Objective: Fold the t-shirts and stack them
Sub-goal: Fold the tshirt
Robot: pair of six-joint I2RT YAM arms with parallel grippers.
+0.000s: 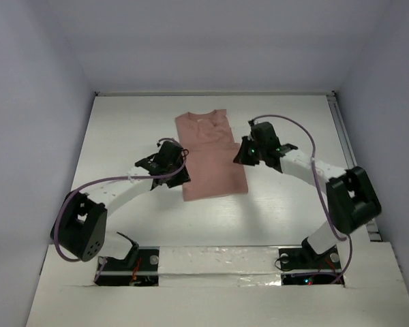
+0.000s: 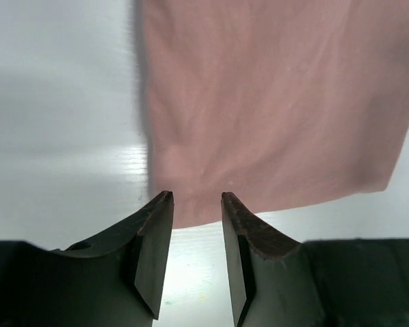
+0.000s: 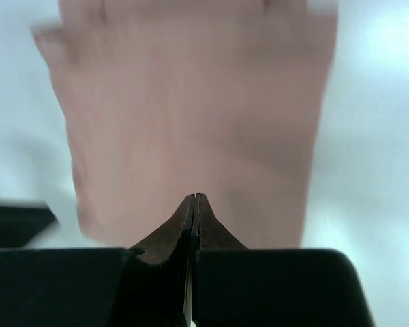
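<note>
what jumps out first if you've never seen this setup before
The salmon-pink t-shirt catches the eye first, lying as a narrow folded strip in the middle of the white table, with its collar at the far end. Two white-and-black arms curve in on either side of it. The left gripper is open by the shirt's left edge, and the right gripper is shut at its right edge.

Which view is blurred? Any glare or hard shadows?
Top external: even soft light, t-shirt sharp, faint shadows on the table. Left wrist: t-shirt mostly sharp, dark shadow along its left edge. Right wrist: t-shirt smeared, edges ghosted; bright washed-out patch on the table at upper right.
</note>
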